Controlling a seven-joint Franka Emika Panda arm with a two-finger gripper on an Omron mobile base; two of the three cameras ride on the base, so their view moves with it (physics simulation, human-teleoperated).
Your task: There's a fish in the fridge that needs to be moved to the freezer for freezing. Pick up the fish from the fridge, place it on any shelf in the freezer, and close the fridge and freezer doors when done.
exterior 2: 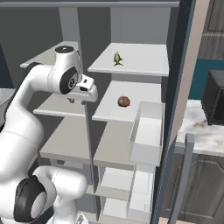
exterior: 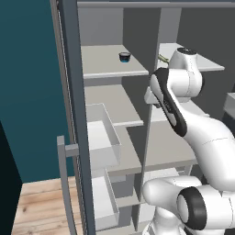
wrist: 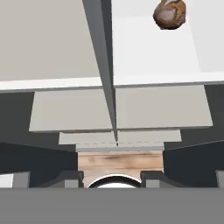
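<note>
**A:** Where's the fish [exterior 2: 117, 58]?

**B:** Above the pincer [wrist: 111, 178] and off to its fridge [exterior 2: 135, 26] side, on the top shelf [exterior 2: 146, 63]. The pincer points down in front of the divider [wrist: 105, 65], fingers partly spread with nothing between them.

**A:** What could go wrong?

**B:** Mostly the climb, I'd judge. The hand must rise and turn in towards that shelf, and the divider is right beside it, so a careless swing could knock the wrist on it or on a shelf edge. The brown round lump [exterior 2: 124, 101] is closer to the pincer, one shelf below the fish, and could be taken by mistake. The fish looks small and slim (likely to slip from a shallow pinch).

**A:** And afterwards?

**B:** On the other side of the pincer the freezer [exterior: 103, 27] has bare shelves; only a small dark cup [exterior: 124, 57] stands on its top one. The white door bins [exterior 2: 146, 131] jut out beyond the fridge shelves, so an elbow could catch them. Both doors [exterior: 73, 114] stand open.

**A:** The surroundings?

**B:** Light grey shelf boards and a plank floor [exterior: 41, 202] below the pincer. There is a teal wall [exterior: 32, 92] past the freezer door, and past the fridge door a pale marbled worktop [exterior 2: 199, 129] carries a dark box [exterior 2: 214, 96].
</note>
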